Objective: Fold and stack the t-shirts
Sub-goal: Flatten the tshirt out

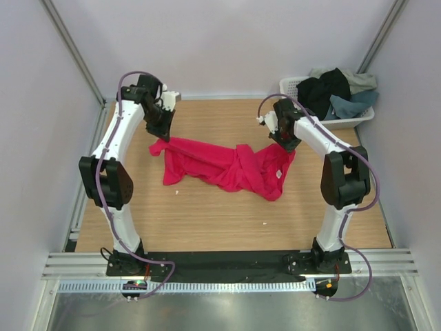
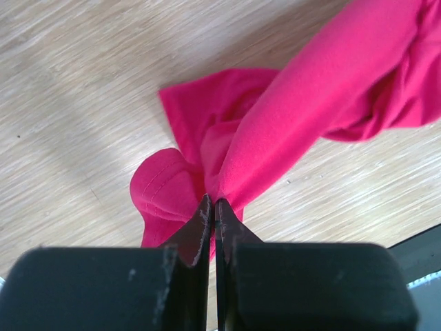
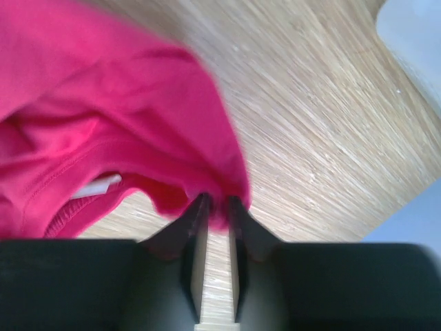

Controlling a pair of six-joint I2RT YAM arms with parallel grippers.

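Note:
A crimson-pink t-shirt point(image 1: 220, 165) lies bunched and stretched across the middle of the wooden table. My left gripper point(image 1: 160, 133) stands at its left end, shut on a gathered fold of the shirt point(image 2: 310, 89); the cloth runs up and to the right from the closed tips of the left gripper point(image 2: 212, 201). At the right end, my right gripper point(image 1: 286, 143) pinches an edge of the shirt point(image 3: 103, 103) near its collar. In that wrist view the right gripper point(image 3: 217, 205) holds cloth in a narrow gap. Black, slate-blue and grey-green t-shirts point(image 1: 334, 93) are heaped in the basket.
A white lattice basket point(image 1: 357, 122) sits at the table's back right corner, just behind the right arm. Grey walls and metal frame posts close in the table on the left, back and right. A small white scrap point(image 1: 264, 223) lies on the wood near the front.

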